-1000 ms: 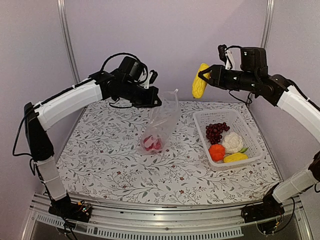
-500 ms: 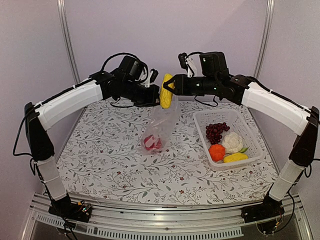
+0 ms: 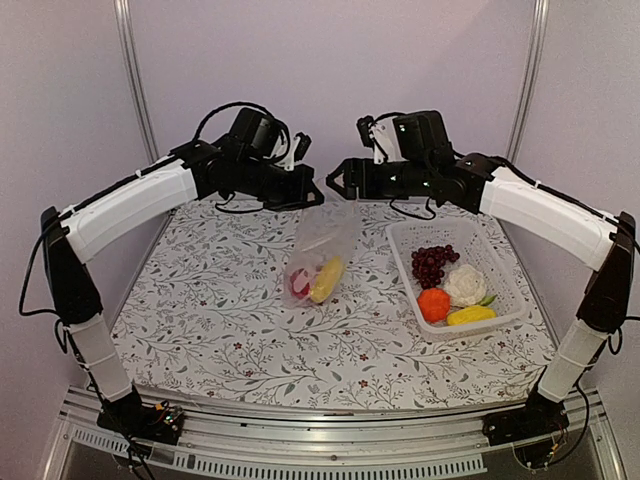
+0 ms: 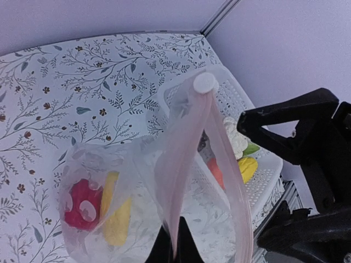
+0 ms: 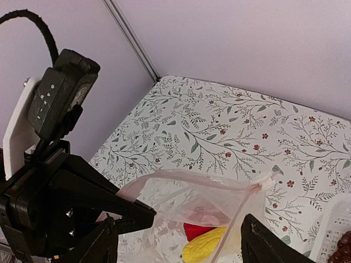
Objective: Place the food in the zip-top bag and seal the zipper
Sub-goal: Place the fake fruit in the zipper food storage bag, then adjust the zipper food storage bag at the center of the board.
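The clear zip-top bag [image 3: 323, 243] hangs with its mouth open and its bottom resting on the table. My left gripper [image 3: 311, 196] is shut on the bag's upper edge, pinching the pinkish zipper [image 4: 184, 148] strip between its fingertips [image 4: 174, 247]. Inside the bag lie a red pepper [image 3: 299, 284] and a yellow corn [image 3: 327, 279], also seen from above as the pepper [image 5: 197, 230] and the corn [image 5: 211, 246]. My right gripper [image 3: 336, 180] stands open and holds nothing just over the bag's mouth [image 5: 181, 222].
A white mesh basket [image 3: 497, 258] at the right holds dark grapes [image 3: 432, 264], a cauliflower [image 3: 465, 283], an orange fruit [image 3: 433, 304] and a yellow piece [image 3: 470, 316]. The two grippers are close together above the bag. A flowered cloth [image 3: 200, 320] covers the table.
My right gripper carried the corn from above the basket leftward to the bag's mouth and opened. The corn now lies in the bag beside the pepper. The left gripper kept its hold.
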Action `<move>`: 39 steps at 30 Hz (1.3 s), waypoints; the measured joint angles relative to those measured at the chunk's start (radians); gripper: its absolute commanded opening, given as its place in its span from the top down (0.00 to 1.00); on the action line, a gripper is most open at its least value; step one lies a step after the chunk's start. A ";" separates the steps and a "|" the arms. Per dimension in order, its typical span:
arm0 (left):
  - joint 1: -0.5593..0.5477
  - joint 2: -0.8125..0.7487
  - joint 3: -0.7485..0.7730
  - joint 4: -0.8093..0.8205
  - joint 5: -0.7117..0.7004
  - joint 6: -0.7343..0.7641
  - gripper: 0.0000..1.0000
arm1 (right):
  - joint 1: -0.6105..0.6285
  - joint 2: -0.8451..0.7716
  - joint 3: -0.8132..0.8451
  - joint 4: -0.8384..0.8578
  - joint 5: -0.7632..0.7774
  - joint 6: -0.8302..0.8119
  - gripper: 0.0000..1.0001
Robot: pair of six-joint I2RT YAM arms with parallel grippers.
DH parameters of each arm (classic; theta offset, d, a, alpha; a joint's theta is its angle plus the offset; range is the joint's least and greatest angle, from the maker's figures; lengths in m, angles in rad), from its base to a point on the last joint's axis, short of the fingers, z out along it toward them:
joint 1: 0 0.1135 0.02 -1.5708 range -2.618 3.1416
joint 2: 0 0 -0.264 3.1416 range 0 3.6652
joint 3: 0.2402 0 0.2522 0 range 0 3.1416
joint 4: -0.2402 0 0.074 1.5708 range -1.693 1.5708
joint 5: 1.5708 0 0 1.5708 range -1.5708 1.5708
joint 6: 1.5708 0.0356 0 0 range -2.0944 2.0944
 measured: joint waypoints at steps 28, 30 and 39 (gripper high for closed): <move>-0.009 -0.002 -0.004 -0.051 -0.026 0.010 0.73 | 0.001 0.156 0.241 -0.490 0.064 0.196 1.00; -0.013 -0.002 0.025 -0.101 -0.045 0.012 0.74 | 0.001 0.156 0.245 -0.494 0.055 0.208 1.00; -0.043 -0.004 0.098 -0.256 -0.082 0.020 0.76 | 0.001 0.152 0.245 -0.515 0.036 0.226 1.00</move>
